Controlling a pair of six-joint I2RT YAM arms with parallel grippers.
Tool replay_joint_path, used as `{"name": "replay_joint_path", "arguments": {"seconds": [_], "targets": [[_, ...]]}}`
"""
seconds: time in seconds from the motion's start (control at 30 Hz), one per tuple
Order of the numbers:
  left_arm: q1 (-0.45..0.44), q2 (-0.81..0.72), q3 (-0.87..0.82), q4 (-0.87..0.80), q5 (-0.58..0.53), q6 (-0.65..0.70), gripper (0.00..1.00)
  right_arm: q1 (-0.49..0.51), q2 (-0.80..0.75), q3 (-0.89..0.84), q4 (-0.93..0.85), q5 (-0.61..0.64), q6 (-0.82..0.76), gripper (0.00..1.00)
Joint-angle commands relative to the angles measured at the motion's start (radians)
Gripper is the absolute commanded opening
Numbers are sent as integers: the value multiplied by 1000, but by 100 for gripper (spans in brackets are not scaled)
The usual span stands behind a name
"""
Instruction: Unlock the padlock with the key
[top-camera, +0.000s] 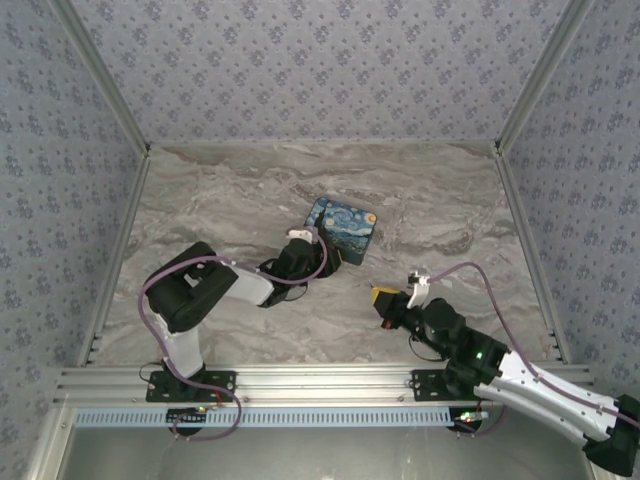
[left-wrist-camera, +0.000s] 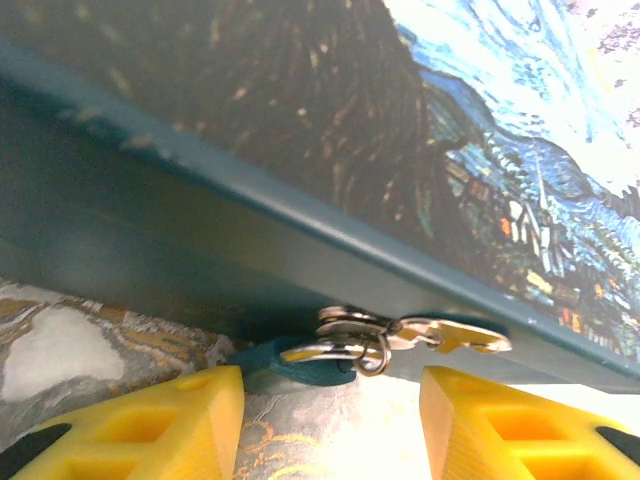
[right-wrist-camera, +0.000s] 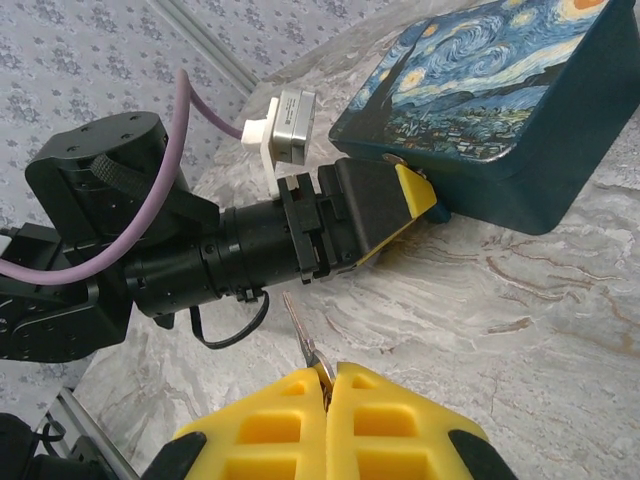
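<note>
The padlock (left-wrist-camera: 350, 340), small and dark teal, sits against the lower front edge of the blue painted box (left-wrist-camera: 300, 120), with a wire ring and a flat metal tab beside it, just above the marble bench (left-wrist-camera: 60, 340). Whether its shackle is locked cannot be told. The left jaws stand partly open just in front of the padlock, one of their yellow fingers (left-wrist-camera: 170, 420) on each side of it, and they grip nothing. From above, the box lies near the middle of the bench with the left arm (top-camera: 190, 290) reaching to its near-left edge. The key (right-wrist-camera: 297, 322), a thin strip of metal, juts from the tips of the right jaws, which are shut tight on it. The right arm (top-camera: 480, 360) is near the box on its near-right side and does not touch it.
</note>
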Motion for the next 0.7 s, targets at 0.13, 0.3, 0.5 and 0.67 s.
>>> {"name": "replay_joint_path", "arguments": {"seconds": [0.13,0.3,0.5,0.67], "targets": [[-8,-16,-25,-201,-62,-21,55,9,-35,-19,-13,14,-1,0],[-9,0,-11,-166,-61,39,59,9,-50,-22,-29,15,-3,0],[-6,31,-2,-125,-68,88,60,9,-85,-30,-46,20,-4,0],[-2,33,6,-120,-97,140,61,9,-116,-34,-74,28,-4,0]]}}
